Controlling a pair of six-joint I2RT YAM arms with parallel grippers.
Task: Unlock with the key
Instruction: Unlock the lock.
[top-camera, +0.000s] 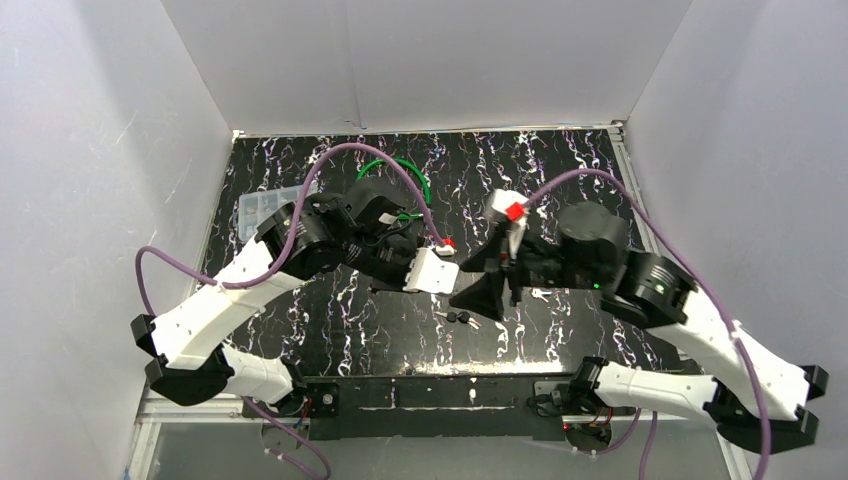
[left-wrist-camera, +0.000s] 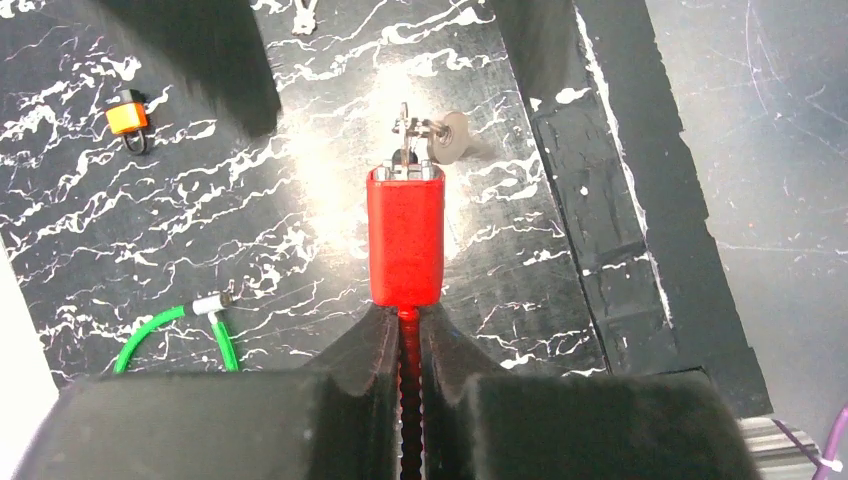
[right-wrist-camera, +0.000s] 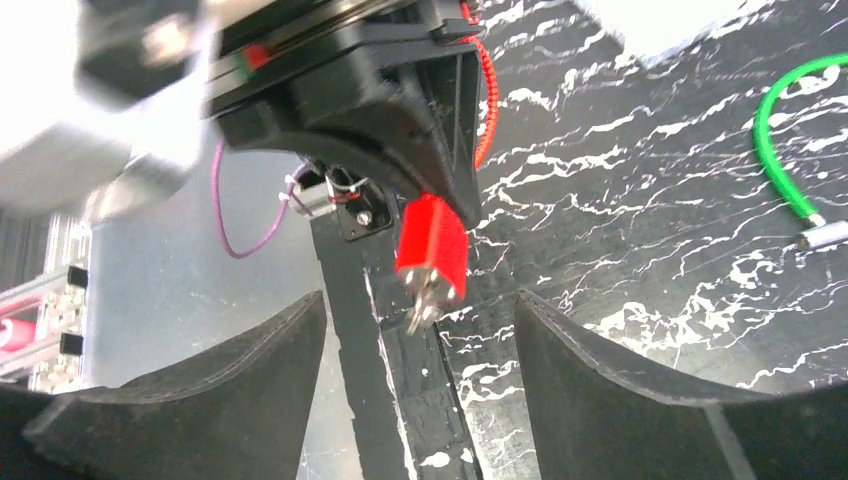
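A red lock (left-wrist-camera: 405, 235) hangs in the air, with my left gripper (left-wrist-camera: 408, 318) shut on the ribbed red cable at its near end. A metal key (left-wrist-camera: 404, 140) sticks out of the lock's far end, with a ring and a round tag (left-wrist-camera: 452, 135) beside it. In the right wrist view the same lock (right-wrist-camera: 430, 248) points toward my right gripper (right-wrist-camera: 420, 300). That gripper is open, its fingers wide on either side and short of the blurred key (right-wrist-camera: 424, 315). From above, the two grippers (top-camera: 440, 270) (top-camera: 490, 290) meet at the table's middle with the lock still in sight between them.
A small orange padlock (left-wrist-camera: 127, 117) lies on the black marbled table (left-wrist-camera: 250, 220). A green cable (top-camera: 405, 175) loops at the back, and a clear box (top-camera: 265, 205) sits at the left. Spare keys (top-camera: 462, 318) lie below the grippers. White walls enclose three sides.
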